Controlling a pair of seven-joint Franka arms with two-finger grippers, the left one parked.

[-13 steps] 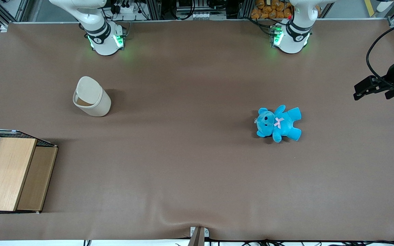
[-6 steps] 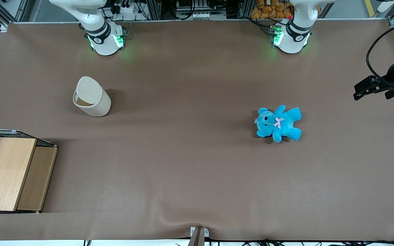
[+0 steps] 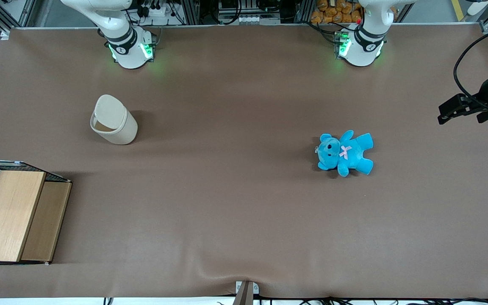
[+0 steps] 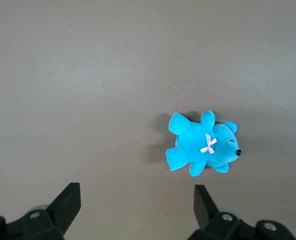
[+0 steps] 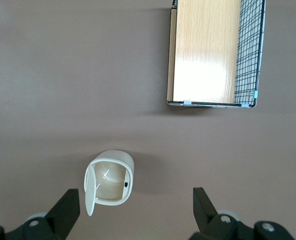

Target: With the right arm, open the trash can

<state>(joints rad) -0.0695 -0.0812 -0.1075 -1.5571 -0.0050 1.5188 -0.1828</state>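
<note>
The cream-beige trash can stands on the brown table, nearer to the front camera than the right arm's base. Its lid stands tipped up and the inside shows. In the right wrist view the trash can shows from high above, with the lid swung aside and the hollow inside visible. My right gripper hangs well above the can with its fingers spread wide and nothing between them. It touches nothing.
A wooden box with wire mesh sits at the working arm's end of the table, nearer to the front camera than the can. A blue teddy lies toward the parked arm's end.
A dark part at the working arm's edge of the front view has shifted very slightly. The trash can, its lid, the teddy and the box have not moved.
</note>
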